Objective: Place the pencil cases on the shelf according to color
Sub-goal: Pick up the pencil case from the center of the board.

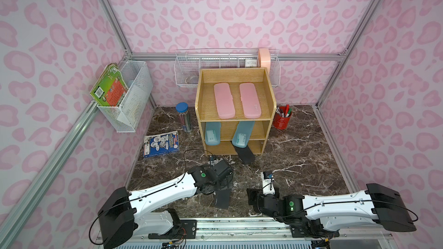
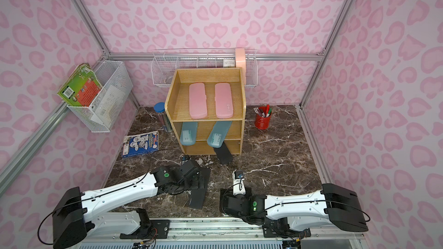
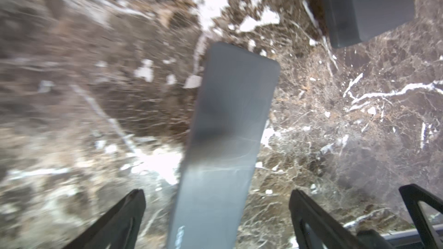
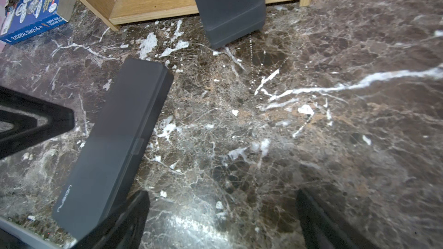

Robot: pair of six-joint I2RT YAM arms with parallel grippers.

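The wooden shelf carries two pink pencil cases on top. Two teal ones lie on the middle tier. A black case sticks out of the bottom tier onto the floor. Another black case lies flat on the marble. My left gripper hangs open over it, fingers apart on both sides without touching. My right gripper is open and empty just right of that case.
A blue book lies left of the shelf, with a pencil tube behind it. A red pen cup stands at the shelf's right. White wire baskets hang on the walls. The two grippers are close together.
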